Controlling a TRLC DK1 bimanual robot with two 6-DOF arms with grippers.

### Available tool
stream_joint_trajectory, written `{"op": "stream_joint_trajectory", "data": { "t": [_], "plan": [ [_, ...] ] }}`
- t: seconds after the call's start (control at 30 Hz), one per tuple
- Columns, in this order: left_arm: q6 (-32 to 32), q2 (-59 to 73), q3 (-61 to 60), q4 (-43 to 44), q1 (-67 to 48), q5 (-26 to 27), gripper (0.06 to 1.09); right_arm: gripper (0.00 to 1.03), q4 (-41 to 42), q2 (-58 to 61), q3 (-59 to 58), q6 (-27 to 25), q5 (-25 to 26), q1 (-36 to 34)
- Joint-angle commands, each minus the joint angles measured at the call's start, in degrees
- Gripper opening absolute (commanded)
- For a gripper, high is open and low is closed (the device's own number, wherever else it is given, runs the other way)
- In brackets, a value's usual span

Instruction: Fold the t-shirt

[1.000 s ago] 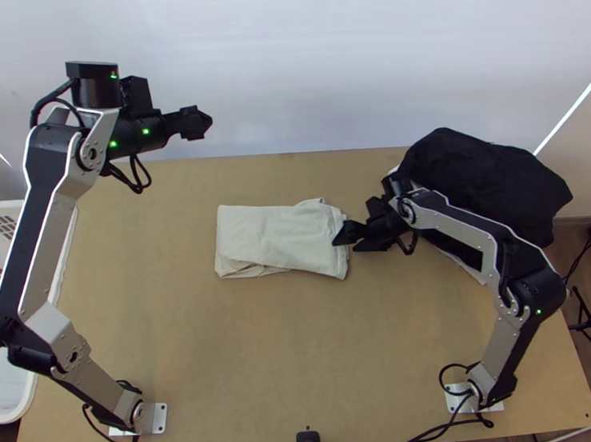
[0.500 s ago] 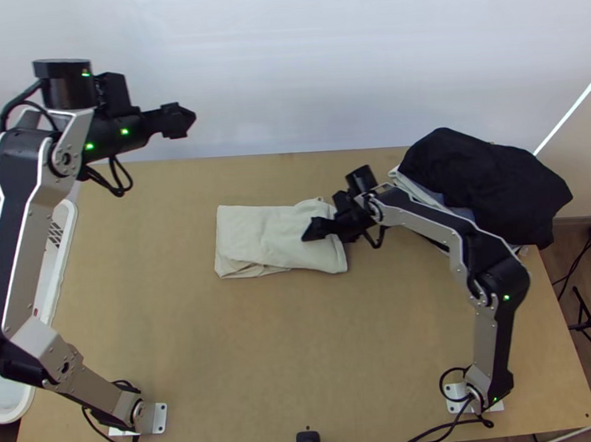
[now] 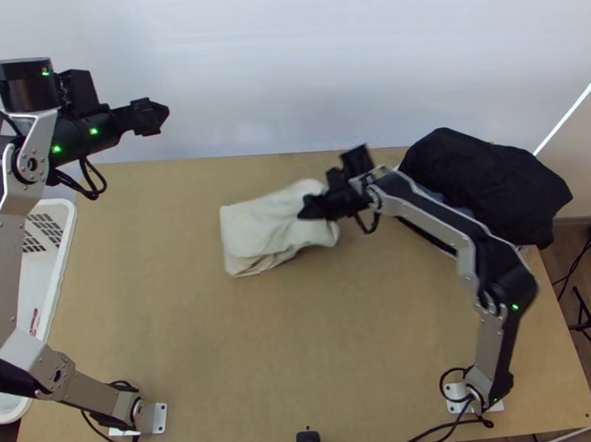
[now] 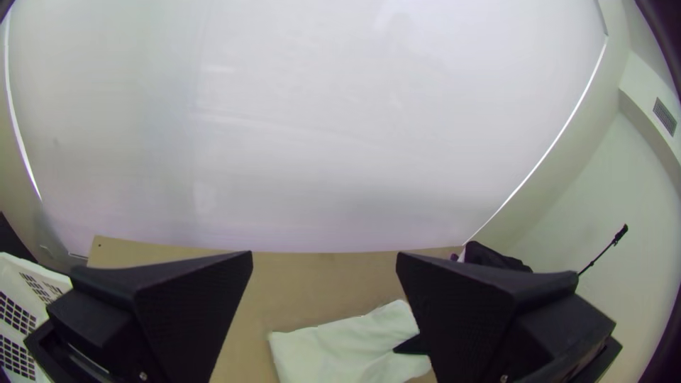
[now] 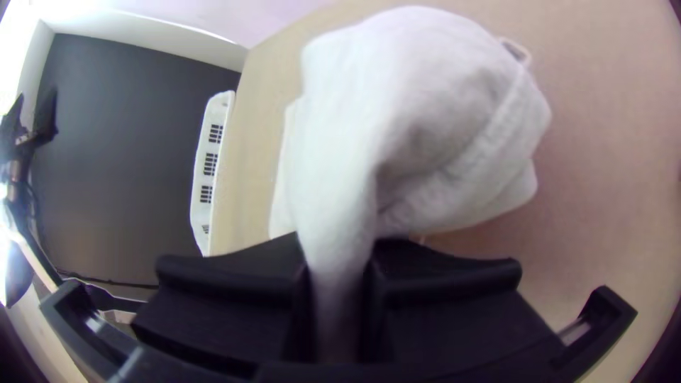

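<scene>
My right gripper (image 3: pixel 308 210) is pinching the right part of the white t-shirt (image 3: pixel 256 233), in the surface's (image 3: pixel 262 335) far middle. Most folding is looking done; maybe tidying is left. My left gripper (image 3: pixel 159 115) is hanging wide, far left.

Around the right gripper (image 3: pixel 301 211), the T-shirt (image 3: pixel 264 227) is blurred; the pinch between its fingers is too smeared to tell how many layers it holds. On the side of the left gripper (image 3: pixel 164 115) away from the shirt, the left arm (image 3: pixel 3 267) and white basket (image 3: pixel 65 231) run off the top view's edge. Behind the right gripper, its arm (image 3: pixel 435 218) partly hides whatever lies beneath the black cloth (image 3: pixel 485 177).
</scene>
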Motion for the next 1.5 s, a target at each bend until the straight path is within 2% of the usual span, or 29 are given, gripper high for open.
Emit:
{"op": "stream_joint_trajectory", "data": {
  "t": [0.0,0.2,0.43,0.6,0.77,0.93,1.47],
  "plan": [
    [1.01,-0.22,-0.14,-0.55,2.21,0.45,1.04,0.03,-4.87,-10.50,2.84,4.53,0.15,-2.56],
    [1.89,-0.13,-1.10,-1.26,3.53,0.54,1.04,0.03,-15.41,-14.98,10.13,5.85,0.23,-4.15],
    [2.15,-0.22,-1.98,-1.43,3.88,0.54,1.04,0.03,-17.08,-17.27,16.46,7.52,1.20,-9.86],
    [2.15,-0.57,-2.77,-1.43,3.97,0.63,1.04,0.03,-24.20,-14.11,27.10,4.18,0.67,-16.72],
    [2.33,-1.01,-3.65,-1.35,4.06,0.63,1.04,0.03,-25.79,-11.38,35.36,2.07,-0.65,-24.36],
    [2.77,-1.10,-4.44,-1.35,4.06,0.63,1.04,0.03,-26.05,-8.57,42.65,2.16,-2.67,-29.72],
    [3.03,-1.10,-4.71,-1.08,4.23,0.63,1.04,0.03,-25.70,-8.30,39.31,-4.87,-4.95,-40.45]
  ]
}}
